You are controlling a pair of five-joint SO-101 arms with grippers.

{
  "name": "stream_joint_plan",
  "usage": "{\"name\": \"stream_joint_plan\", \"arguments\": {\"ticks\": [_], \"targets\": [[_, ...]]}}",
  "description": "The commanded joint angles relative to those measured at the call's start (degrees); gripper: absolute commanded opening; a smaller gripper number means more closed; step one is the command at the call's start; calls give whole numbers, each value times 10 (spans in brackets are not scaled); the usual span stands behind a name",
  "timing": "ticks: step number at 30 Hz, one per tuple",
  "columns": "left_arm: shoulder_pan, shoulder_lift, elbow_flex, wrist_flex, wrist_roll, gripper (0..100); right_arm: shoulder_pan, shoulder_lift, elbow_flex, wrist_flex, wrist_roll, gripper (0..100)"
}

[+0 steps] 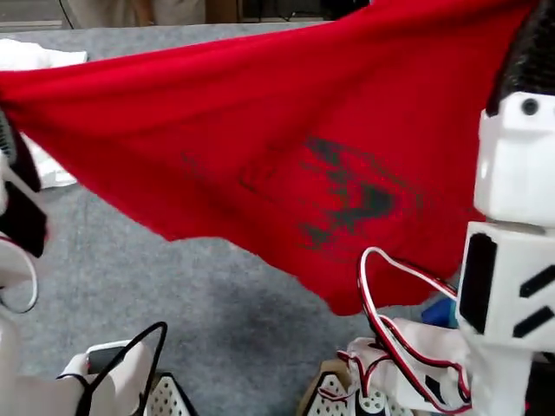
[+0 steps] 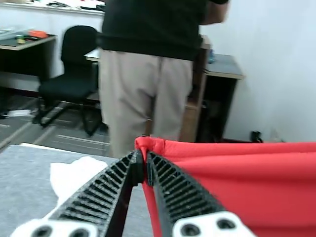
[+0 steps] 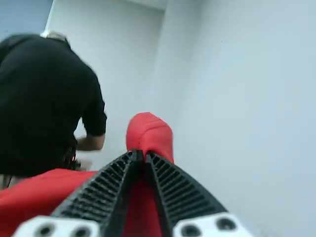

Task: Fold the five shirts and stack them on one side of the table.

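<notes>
Far left: white crumpled cloth (image 1: 30,54) on grey table (image 1: 173,295). Next, left gripper (image 2: 144,165), jaws pinched tight on one corner of red cotton shirt with dark print (image 1: 260,165). Shirt is held up off the table, its long axis running left-right between the arms and its lower edge sagging mid-span. At the right end, right gripper (image 3: 143,157) is clamped closed on the opposite corner. Likely next: lower it flat.

I see the red shirt (image 1: 260,147) lifted above the table (image 1: 217,295) and stretched wide across it, with its lower edge sagging to a point. It has a dark print (image 1: 351,204). The left gripper (image 2: 144,163) pinches one end and the right gripper (image 3: 143,157) the other. A white shirt (image 1: 35,54) lies crumpled at the table's far left, partly behind the red one.
</notes>
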Motion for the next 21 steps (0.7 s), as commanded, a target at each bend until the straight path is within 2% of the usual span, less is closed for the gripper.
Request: {"name": "stream_joint_plan", "arguments": {"ticks": [1,10,21], "targets": [[-31,0,-4,6,-5,19,2,12,3,52,8,7],[-30,0,2,6,-5,19,1,38,66,141,5,7],[-32,0,11,6,-4,19,1,48,95,148,4,6]]}}
